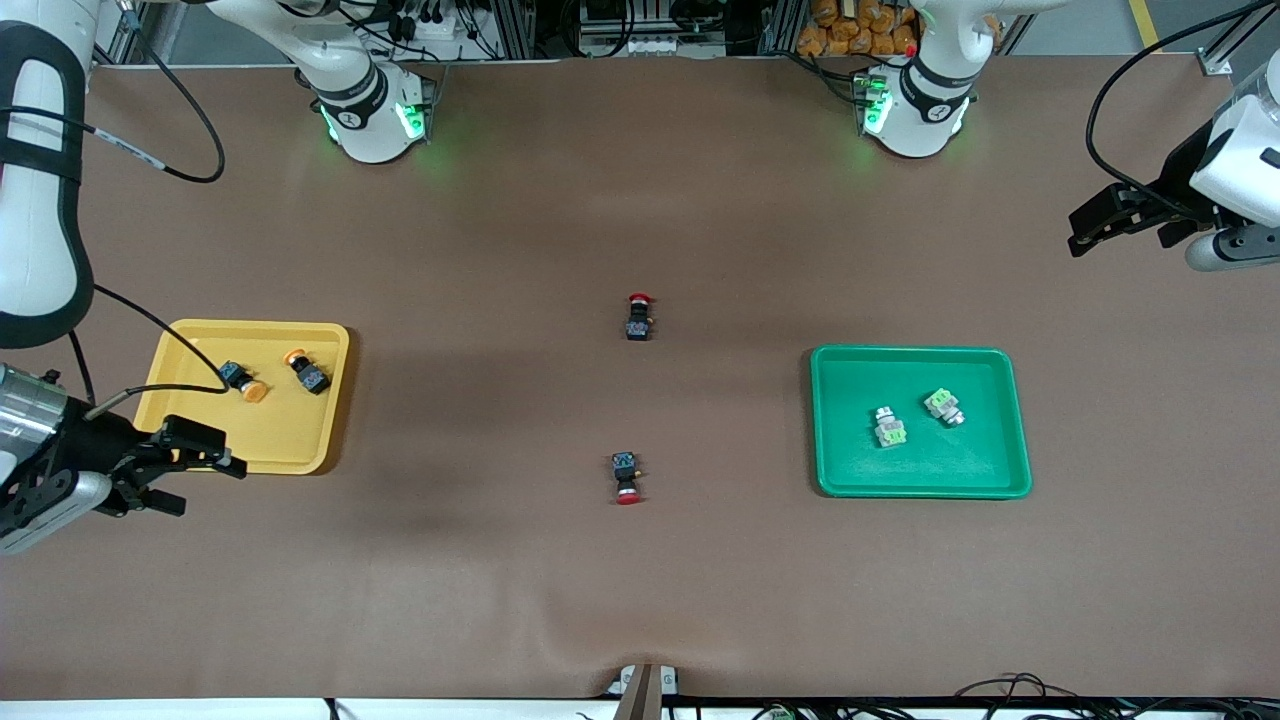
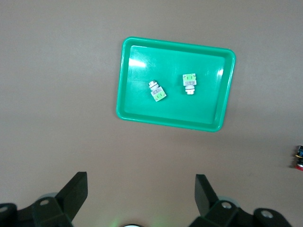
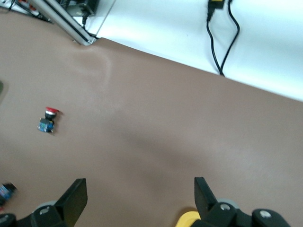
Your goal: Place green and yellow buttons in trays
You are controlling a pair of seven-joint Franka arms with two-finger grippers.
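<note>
Two yellow buttons (image 1: 247,386) (image 1: 308,371) lie in the yellow tray (image 1: 280,435) toward the right arm's end of the table. Two green buttons (image 1: 889,428) (image 1: 944,406) lie in the green tray (image 1: 850,450) toward the left arm's end; the left wrist view also shows that green tray (image 2: 142,101) and both green buttons (image 2: 157,91) (image 2: 190,82). My right gripper (image 1: 205,485) hangs open and empty over the yellow tray's corner (image 3: 189,219). My left gripper (image 1: 1077,232) is open and empty over bare table, well apart from the green tray. The fingers in both wrist views (image 2: 141,189) (image 3: 140,194) stand wide.
Two red-capped black switches lie on the brown mat mid-table, one (image 1: 638,316) farther from the front camera, one (image 1: 626,477) nearer. The right wrist view shows two red switches (image 3: 47,120). A cable (image 1: 150,320) crosses over the yellow tray. The table's edge (image 3: 199,71) borders white floor.
</note>
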